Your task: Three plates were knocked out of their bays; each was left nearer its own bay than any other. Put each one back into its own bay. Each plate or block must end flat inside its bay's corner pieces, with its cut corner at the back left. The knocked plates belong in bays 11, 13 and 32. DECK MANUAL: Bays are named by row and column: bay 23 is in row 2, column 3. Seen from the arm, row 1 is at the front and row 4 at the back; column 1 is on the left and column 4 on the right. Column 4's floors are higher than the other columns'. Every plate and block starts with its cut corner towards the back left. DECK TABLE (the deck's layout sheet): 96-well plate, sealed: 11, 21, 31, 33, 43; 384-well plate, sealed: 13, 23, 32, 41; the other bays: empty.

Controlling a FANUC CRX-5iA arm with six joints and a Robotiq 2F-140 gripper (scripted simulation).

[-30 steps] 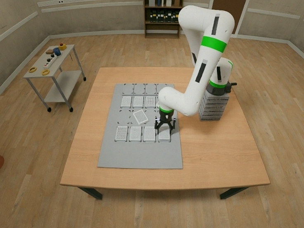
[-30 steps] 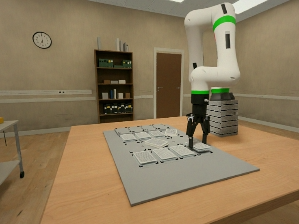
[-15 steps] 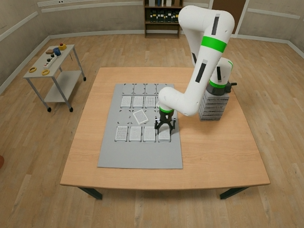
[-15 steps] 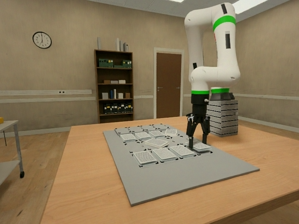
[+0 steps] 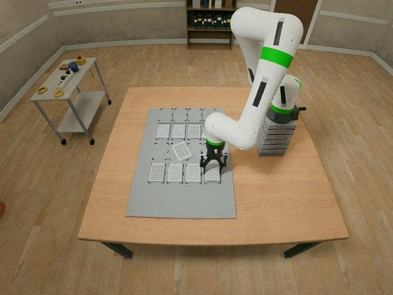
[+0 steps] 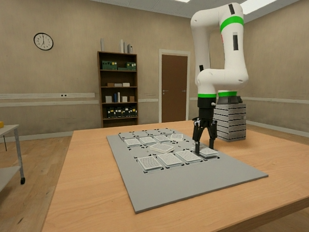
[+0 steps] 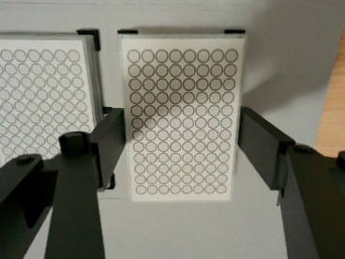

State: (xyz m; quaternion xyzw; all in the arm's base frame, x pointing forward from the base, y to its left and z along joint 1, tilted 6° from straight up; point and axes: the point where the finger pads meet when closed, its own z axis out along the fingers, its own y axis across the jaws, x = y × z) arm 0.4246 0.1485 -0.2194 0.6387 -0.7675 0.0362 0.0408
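My gripper is shut on a sealed 96-well plate, one finger on each long side. The plate lies low and level at the deck's corner bay nearest the arm, its far edge against the black corner pieces. A 384-well plate lies skewed across the second line of bays. Another plate sits askew at the arm-side end of the third line, mostly hidden by the arm in the top view. The grey deck carries all the bays.
Seated plates fill the neighbouring bays, one right beside the held plate. The arm's ribbed pedestal stands on the table next to the deck. A cart stands off to the side of the table.
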